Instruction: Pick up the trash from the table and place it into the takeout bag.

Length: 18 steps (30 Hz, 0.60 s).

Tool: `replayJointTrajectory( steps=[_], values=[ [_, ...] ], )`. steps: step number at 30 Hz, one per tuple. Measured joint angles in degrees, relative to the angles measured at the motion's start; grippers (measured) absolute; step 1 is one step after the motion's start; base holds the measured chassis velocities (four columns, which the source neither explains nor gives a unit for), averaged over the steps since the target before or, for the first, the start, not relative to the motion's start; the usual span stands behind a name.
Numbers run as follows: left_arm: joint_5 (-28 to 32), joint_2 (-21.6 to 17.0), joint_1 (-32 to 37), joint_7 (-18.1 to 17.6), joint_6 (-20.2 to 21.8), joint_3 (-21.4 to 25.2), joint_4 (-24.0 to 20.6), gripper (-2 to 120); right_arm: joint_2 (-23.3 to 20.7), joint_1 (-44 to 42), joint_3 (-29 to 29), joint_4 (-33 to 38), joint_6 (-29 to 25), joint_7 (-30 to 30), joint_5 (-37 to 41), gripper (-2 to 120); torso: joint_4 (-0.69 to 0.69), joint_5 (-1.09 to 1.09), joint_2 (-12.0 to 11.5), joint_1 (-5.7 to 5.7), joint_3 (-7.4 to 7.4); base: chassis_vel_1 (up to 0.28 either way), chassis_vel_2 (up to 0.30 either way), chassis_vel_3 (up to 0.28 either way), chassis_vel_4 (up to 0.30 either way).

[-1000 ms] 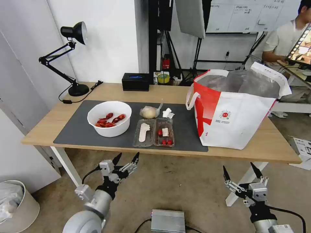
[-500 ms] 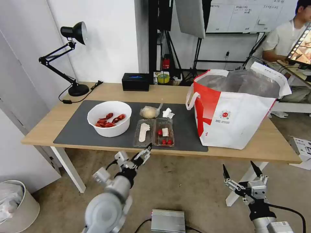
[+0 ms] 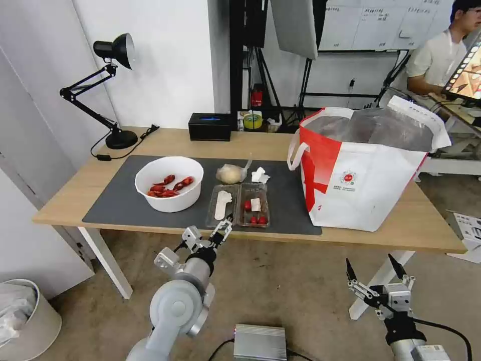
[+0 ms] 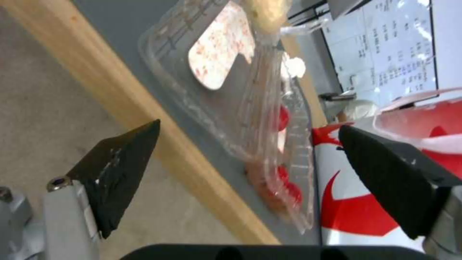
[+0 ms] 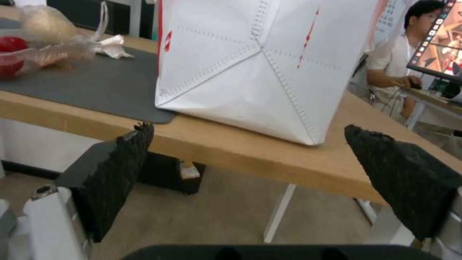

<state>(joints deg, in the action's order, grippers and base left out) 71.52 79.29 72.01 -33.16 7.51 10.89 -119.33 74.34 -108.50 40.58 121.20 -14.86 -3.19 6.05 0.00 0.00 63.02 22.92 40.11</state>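
Since a second ago the left gripper (image 3: 224,226) has swung in from below the tabletop (image 3: 70,198) to its near edge, jaws spread, just in front of the clear hinged tray (image 3: 238,205); the left wrist view shows its two black fingertips (image 4: 126,155) on either side of that tray (image 4: 226,108), not touching it. Nothing on the dark grey mat (image 3: 115,200) has shifted.

From the left: a black desk lamp (image 3: 107,90) stands at the far corner, off the mat. On the mat sits the white bowl of red shells (image 3: 169,183), then the tray with red scraps, with the bagged beige lump (image 3: 230,173) and the crumpled tissue (image 3: 259,175) just behind it. A black box (image 3: 210,126) lies beyond the mat by the wall. The takeout bag (image 3: 361,170) stands upright and open, overlapping the mat's right end, near the tray.

Bare mat lies between tray and bag, and bare wood in front of the tray.

At about tabletop height hangs the right gripper (image 3: 377,275), jaws spread, in front of the tabletop's edge (image 5: 231,148).
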Motion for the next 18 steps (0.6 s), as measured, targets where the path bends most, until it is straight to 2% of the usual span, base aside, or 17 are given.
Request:
replayJointTrajectory(
  steps=[18],
  values=[
    [-0.8, 0.6, -1.7, 0.5, -1.7, -0.9, 2.2, 100, 1.0, -0.7, -0.2, -0.8, -1.2, -0.1, -0.6, 100, 0.0, 0.0, 0.0, -0.01, -0.01, 0.0, 0.0, 0.0, 0.0]
  ],
)
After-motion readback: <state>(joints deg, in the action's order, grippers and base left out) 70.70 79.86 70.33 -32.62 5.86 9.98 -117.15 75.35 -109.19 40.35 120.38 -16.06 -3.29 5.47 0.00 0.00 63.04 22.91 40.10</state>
